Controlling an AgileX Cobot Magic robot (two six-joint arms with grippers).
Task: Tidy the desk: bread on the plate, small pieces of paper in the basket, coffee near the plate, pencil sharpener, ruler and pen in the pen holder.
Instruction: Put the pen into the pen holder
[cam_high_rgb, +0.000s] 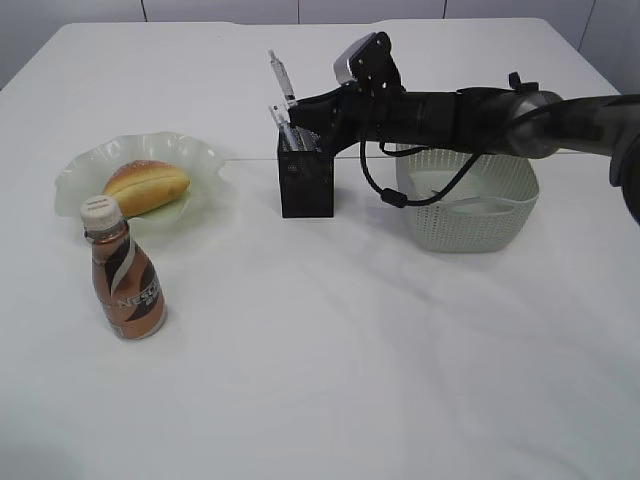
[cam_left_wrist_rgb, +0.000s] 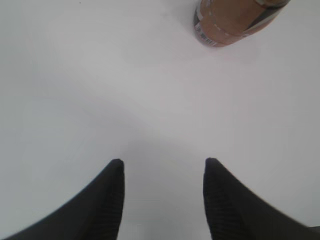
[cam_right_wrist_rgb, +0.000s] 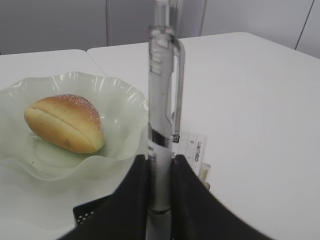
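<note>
Where the white desk (cam_high_rgb: 330, 380) spreads plain under pale wall panels behind it, we see the right gripper (cam_right_wrist_rgb: 161, 200) clamped on a clear pen (cam_right_wrist_rgb: 162, 115), held upright over the black pen holder (cam_high_rgb: 306, 178). The left gripper (cam_left_wrist_rgb: 164, 170) hangs with jaws apart and empty above bare tabletop near the coffee (cam_high_rgb: 122, 283). The bread (cam_high_rgb: 146, 187) lies on the plate (cam_high_rgb: 200, 155), just behind the bottle; the basket (cam_high_rgb: 470, 210) stands right of the holder.
</note>
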